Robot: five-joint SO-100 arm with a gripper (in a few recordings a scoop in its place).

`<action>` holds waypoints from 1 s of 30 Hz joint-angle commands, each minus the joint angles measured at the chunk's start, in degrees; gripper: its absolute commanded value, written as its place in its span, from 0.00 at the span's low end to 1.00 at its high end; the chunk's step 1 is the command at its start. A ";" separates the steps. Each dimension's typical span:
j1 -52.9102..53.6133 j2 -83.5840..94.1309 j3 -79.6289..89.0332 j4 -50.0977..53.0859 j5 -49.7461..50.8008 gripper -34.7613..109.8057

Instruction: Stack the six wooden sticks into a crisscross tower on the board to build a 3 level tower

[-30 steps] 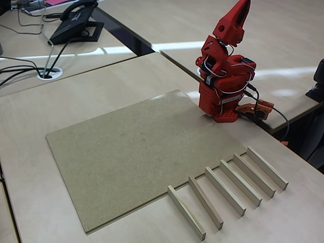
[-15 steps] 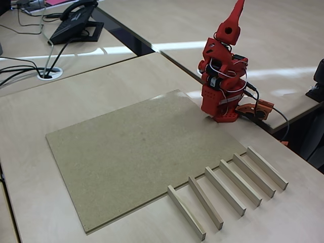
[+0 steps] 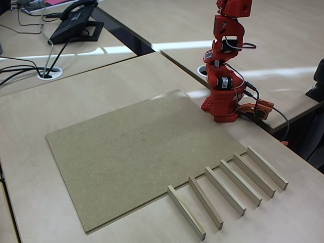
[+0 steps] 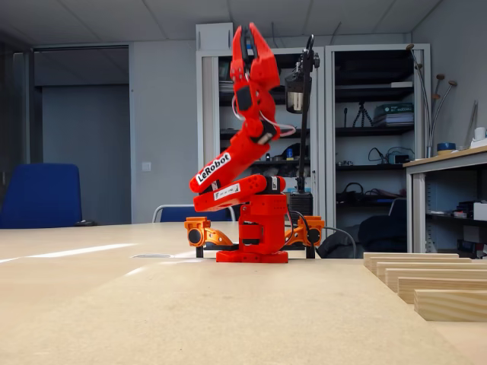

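Six wooden sticks (image 3: 228,192) lie side by side in a row on the pale desk (image 3: 101,86), just off the near right edge of the fibreboard sheet (image 3: 131,152), which carries nothing yet. They look light, stiff and smooth, likely easiest pinched across the narrow width near mid-length so they stay level. The red arm's gripper (image 4: 249,46) is raised high above its base, holding nothing; its fingers look nearly together, though I cannot tell for sure.
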 commanded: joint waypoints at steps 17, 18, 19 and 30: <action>-8.26 -47.81 -31.64 34.72 49.39 0.24; -9.05 -50.10 -33.05 39.73 55.46 0.24; -9.93 -52.47 -35.07 45.26 61.00 0.24; -17.84 -73.13 -56.16 91.76 65.74 0.24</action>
